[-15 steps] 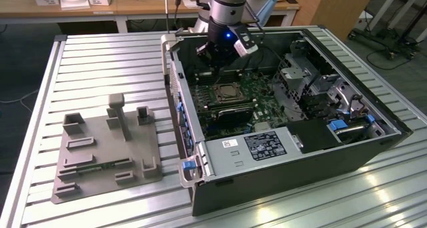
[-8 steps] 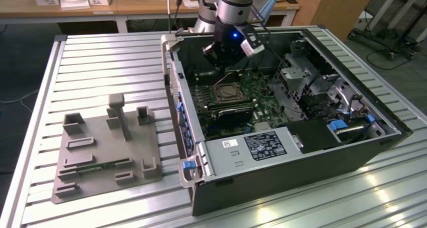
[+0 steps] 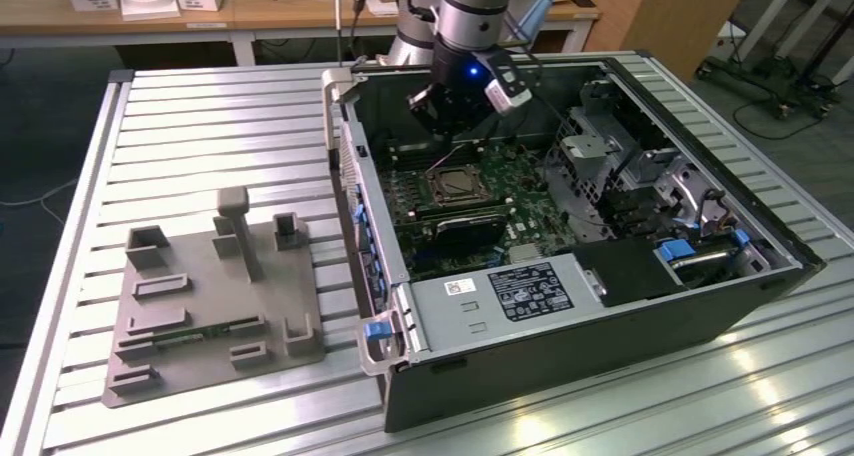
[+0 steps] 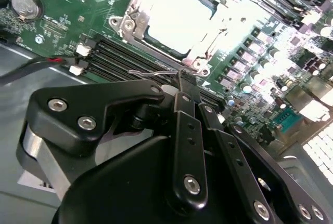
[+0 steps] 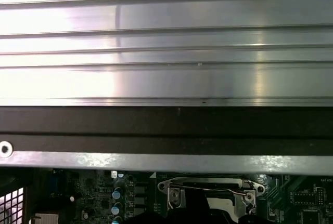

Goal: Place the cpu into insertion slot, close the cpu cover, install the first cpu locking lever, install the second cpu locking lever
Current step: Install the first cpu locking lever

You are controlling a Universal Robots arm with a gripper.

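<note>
The cpu, pale silver, lies in the insertion slot on the green board inside the open computer case. The silver cpu cover is down around it, framing its top. A thin wire locking lever runs along the socket's near edge, and it shows as a wire across the socket in the first wrist view. My gripper is shut, with its black fingertips right at the end of that lever wire. In the exterior view my gripper hangs just above the socket, at its far side.
Long black memory slots lie between my gripper and the socket. A coin battery and a red-black cable are off to one side. The drive cage and a labelled grey plate crowd the case. A grey fixture stands on the slatted table.
</note>
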